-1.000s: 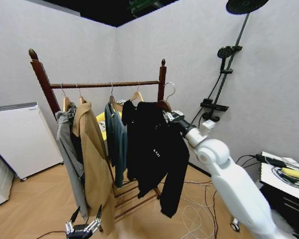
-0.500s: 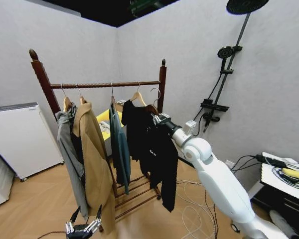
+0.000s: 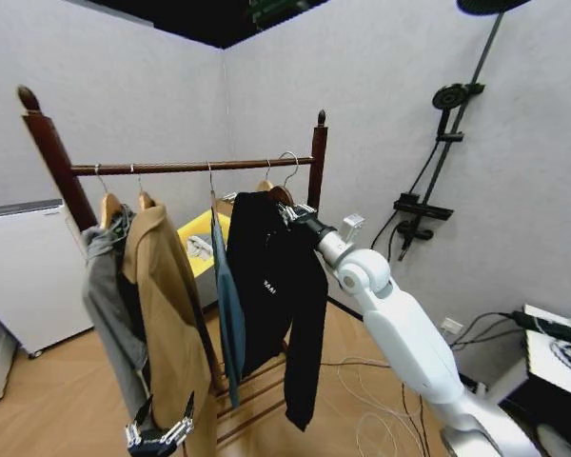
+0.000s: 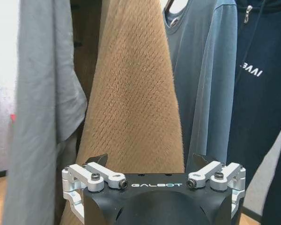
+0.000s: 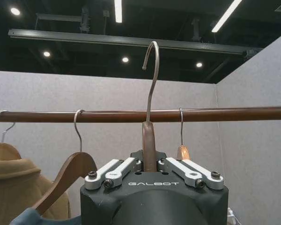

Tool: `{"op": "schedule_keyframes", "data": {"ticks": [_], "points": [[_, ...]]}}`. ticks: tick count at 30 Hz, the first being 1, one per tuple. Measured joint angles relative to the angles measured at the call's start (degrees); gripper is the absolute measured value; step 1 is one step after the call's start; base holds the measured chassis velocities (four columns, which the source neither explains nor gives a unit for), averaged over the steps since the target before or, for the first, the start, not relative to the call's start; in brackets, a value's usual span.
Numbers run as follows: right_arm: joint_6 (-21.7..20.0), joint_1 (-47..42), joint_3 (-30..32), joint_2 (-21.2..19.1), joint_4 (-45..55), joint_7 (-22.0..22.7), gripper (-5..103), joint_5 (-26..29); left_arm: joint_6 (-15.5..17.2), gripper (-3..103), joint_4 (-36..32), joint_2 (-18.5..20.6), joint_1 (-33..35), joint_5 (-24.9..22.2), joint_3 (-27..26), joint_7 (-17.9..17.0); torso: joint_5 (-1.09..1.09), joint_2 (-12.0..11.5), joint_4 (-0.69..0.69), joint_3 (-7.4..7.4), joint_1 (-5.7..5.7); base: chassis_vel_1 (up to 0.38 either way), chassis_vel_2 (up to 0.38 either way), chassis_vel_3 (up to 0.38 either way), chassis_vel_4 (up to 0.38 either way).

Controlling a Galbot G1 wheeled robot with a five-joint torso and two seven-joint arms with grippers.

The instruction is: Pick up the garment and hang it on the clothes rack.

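The tall dark reddish-brown wooden clothes rack (image 3: 186, 168) with knob-topped posts is my landmark. On its horizontal rod hang a grey garment (image 3: 109, 305), a tan coat (image 3: 167, 314) and a dark teal-blue jacket (image 3: 230, 314), in that order from the rack's left post.

The long white-lettered black garment (image 3: 281, 295) on its wooden hanger hangs just in front of the rod, near the rack's right post, beside the teal jacket. In the right wrist view the hanger's metal hook (image 5: 152, 70) rises above the rod and is not over it.

My right tool (image 3: 290, 211) is closed on the hanger's neck, just below the rod.

My left tool (image 4: 152, 161) sits low before the tan coat, near the rack's base, jaws spread, holding nothing.
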Motion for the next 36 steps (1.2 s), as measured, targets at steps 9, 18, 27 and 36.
{"op": "schedule_keyframes", "data": {"ticks": [9, 18, 27, 36], "points": [[-1.52, 7.77, -5.04, 4.38, -5.79, 1.2, 10, -0.47, 0.0, 100, 0.0, -0.01, 0.01, 0.0, 0.0, 0.0, -0.01, 0.06, 0.03, -0.05, -0.15, -0.02, 0.024, 0.001, -0.001], [-2.54, 11.87, -10.67, 6.84, -13.17, 3.04, 10, -2.02, 0.0, 100, 0.0, 0.0, 0.01, 0.0, -0.01, -0.01, -0.01, 0.05, 0.03, -0.03, -0.09, 0.018, -0.021, -0.014, 0.012], [-1.74, 13.64, -12.07, 8.21, -18.99, 3.13, 10, -3.29, 0.0, 100, 0.0, -0.01, 0.0, 0.0, -0.01, -0.01, 0.0, 0.04, 0.03, -0.03, -0.09, 0.0, 0.0, 0.0, 0.0], [-0.85, 15.58, -11.35, 9.36, -20.73, 2.96, 10, -4.05, 0.0, 100, 0.0, 0.0, 0.01, 0.0, -0.01, -0.01, -0.01, 0.04, 0.03, -0.03, -0.09, 0.0, 0.0, 0.0, 0.0]]}}
